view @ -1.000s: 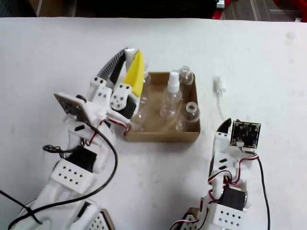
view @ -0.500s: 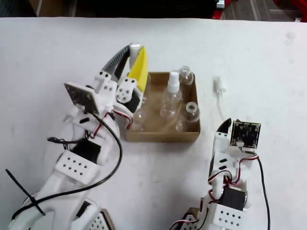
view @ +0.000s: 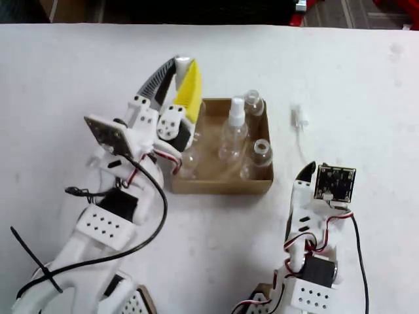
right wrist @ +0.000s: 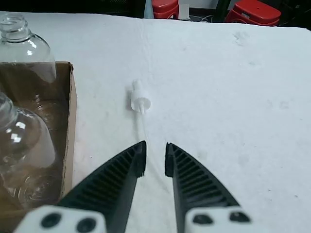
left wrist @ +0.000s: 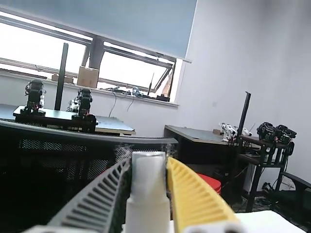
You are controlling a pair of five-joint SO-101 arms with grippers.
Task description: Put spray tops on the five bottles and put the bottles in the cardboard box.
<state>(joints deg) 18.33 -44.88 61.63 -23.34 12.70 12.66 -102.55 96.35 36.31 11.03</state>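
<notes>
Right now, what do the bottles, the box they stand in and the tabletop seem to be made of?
The bottles look like clear, glossy plastic: you see through them and they glint, though glass is possible. The box looks like brown cardboard, matt with a raw cut edge. The tabletop seems covered in white, fuzzy cloth or felt; it shows a soft nap.

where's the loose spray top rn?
The loose spray top lies on the table right of the cardboard box in the high view, apart from it, just ahead of the right gripper.
</notes>
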